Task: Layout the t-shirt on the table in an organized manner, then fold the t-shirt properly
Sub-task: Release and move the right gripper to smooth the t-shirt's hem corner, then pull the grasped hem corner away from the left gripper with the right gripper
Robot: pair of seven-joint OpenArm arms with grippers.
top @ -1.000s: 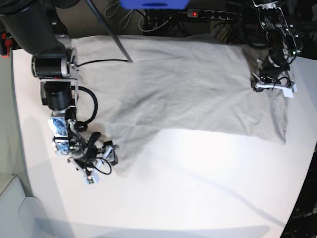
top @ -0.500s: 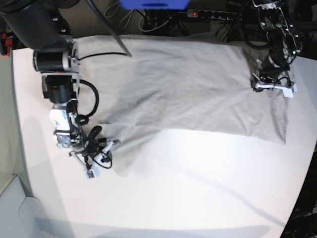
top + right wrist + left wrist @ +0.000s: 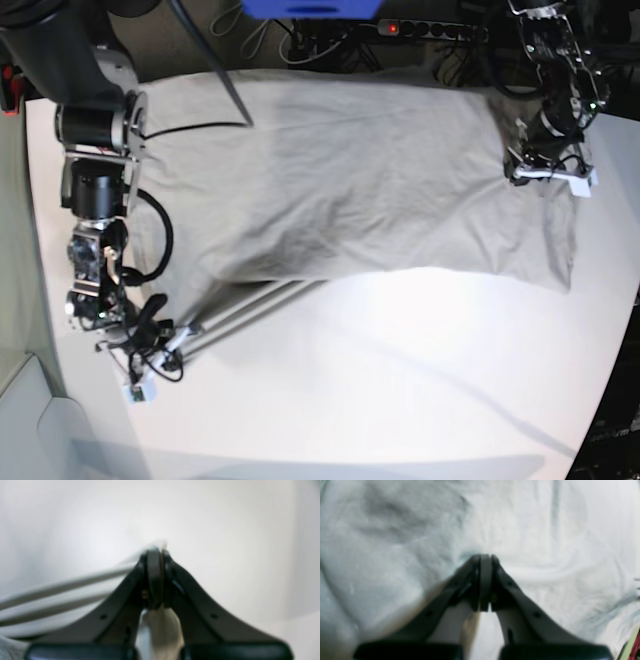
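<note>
The grey-beige t-shirt [image 3: 370,190] lies spread across the far half of the white table [image 3: 400,380]. In the base view my right gripper [image 3: 172,343] is at the left front, shut on a corner of the shirt. That corner is drawn out into a taut, ridged band [image 3: 250,305]. The right wrist view shows the jaws of the right gripper [image 3: 158,548] pressed together, with the stretched cloth [image 3: 62,592] running off to the left. My left gripper [image 3: 522,172] sits at the shirt's far right end. Its tips are shut on puckered cloth [image 3: 545,555], as the left gripper [image 3: 485,557] shows in the left wrist view.
A power strip [image 3: 430,30] and cables lie beyond the table's far edge, beside a blue object [image 3: 310,8]. A pale box [image 3: 30,420] sits off the table's front left corner. The right arm's body [image 3: 95,190] stands over the left edge.
My right gripper has shut on the shirt's lower left corner and pulled it left and toward the front, stretching it into a taut band. The left gripper has stayed put.
</note>
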